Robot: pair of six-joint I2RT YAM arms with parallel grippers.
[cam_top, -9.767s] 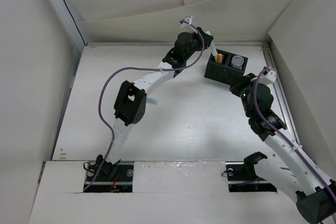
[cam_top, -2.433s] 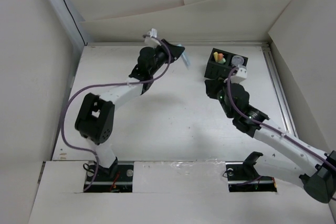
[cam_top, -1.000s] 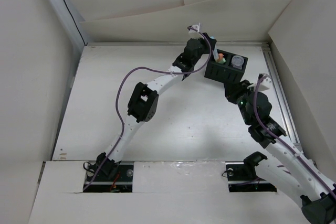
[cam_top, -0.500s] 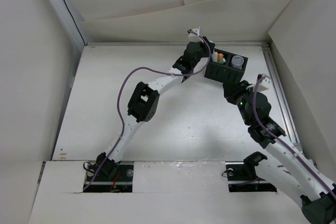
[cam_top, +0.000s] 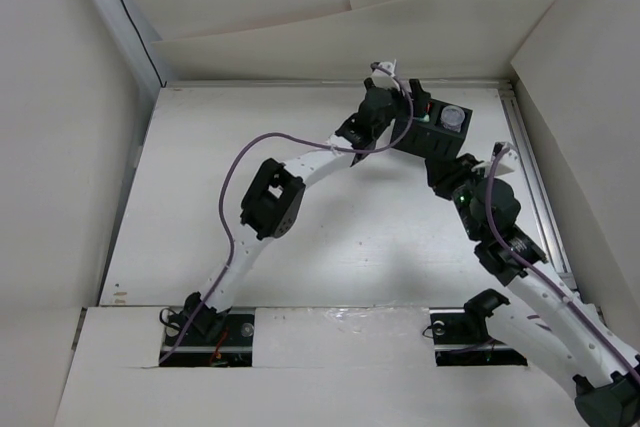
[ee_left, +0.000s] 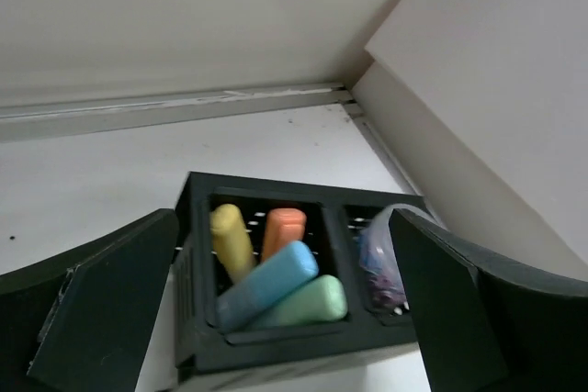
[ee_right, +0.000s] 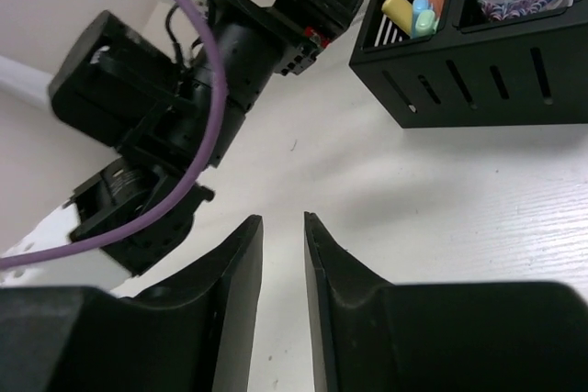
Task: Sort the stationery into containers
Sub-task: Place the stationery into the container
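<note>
Light blue marker (ee_left: 266, 284) lies in the left compartment of the black box (ee_left: 276, 344) beside three other markers (ee_left: 231, 240), just released by the left pincer (ee_left: 283, 236), spread above; right pincer (ee_right: 283, 220) slightly parted, empty; sorting looks complete.

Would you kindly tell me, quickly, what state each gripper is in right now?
Left gripper: wide open, holding nothing.
Right gripper: barely open, only a narrow gap between its jaws, holding nothing.
</note>
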